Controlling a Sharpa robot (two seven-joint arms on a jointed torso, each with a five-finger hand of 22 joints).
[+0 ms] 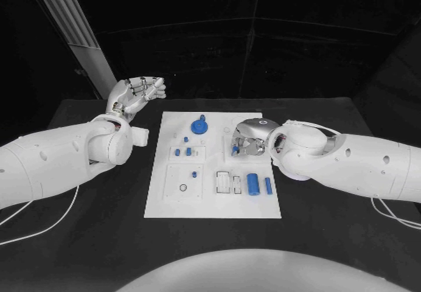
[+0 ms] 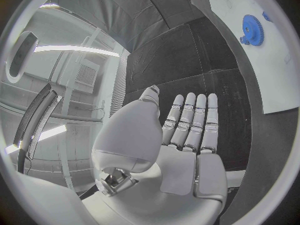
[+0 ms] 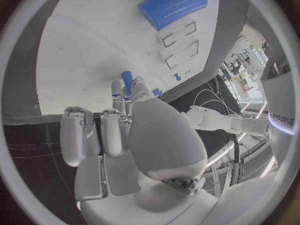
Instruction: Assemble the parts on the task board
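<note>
While the blue cylinder (image 1: 252, 184) and slim blue pin (image 1: 268, 185) lie loose at the task board's (image 1: 167, 204) near edge, the right hand (image 1: 249, 139) over the board's middle pinches a small blue peg (image 3: 127, 79). A light pinch could let it tilt or drop. Beyond, beside the board's far corner, the left hand (image 1: 136, 95) is raised, open, holding nothing, near the blue gear (image 1: 200, 126).

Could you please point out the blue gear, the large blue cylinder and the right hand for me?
blue gear (image 1: 200, 126), head view, on its toothed disc.
large blue cylinder (image 1: 253, 184), head view, on the middle of its side.
right hand (image 1: 248, 139), head view, on its silver back.
</note>
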